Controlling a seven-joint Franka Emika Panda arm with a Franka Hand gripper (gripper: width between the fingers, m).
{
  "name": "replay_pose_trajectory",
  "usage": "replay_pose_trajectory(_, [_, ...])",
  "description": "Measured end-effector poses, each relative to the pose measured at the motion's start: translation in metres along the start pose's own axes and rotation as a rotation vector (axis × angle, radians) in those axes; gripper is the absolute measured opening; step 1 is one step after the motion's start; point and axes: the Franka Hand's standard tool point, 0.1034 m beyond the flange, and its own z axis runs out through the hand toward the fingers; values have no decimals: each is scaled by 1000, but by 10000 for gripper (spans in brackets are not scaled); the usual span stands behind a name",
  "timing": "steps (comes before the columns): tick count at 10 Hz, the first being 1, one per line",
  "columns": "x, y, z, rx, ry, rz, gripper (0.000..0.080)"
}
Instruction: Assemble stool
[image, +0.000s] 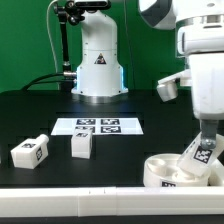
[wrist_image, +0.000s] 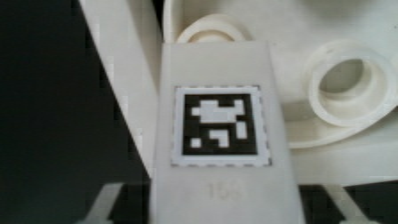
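My gripper (image: 204, 133) is shut on a white blocky leg (image: 200, 155) and holds it tilted over the round white seat (image: 160, 172) at the front of the exterior view's right. The leg's far end reaches the seat; I cannot tell if it is in a hole. In the wrist view the leg (wrist_image: 217, 70) with its square tag fills the middle between my gripper's (wrist_image: 221, 200) fingers (wrist_image: 102, 198). The seat (wrist_image: 347, 95) with a round hole lies beside it. Two more tagged legs (image: 30, 152) (image: 82, 145) lie on the black table at the exterior view's left.
The marker board (image: 98, 126) lies flat mid-table. The arm's white base (image: 98, 60) stands behind it. A white rail (wrist_image: 118, 80) runs along the leg's side in the wrist view. A pale strip (image: 90, 205) borders the table's front edge.
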Motion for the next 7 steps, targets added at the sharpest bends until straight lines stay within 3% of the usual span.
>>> replay_pose_trajectory(2, [-7,-2,-1,72,-24,162,342])
replay_pose_trajectory(7, [-7,-1,-1,74,-26,493,342])
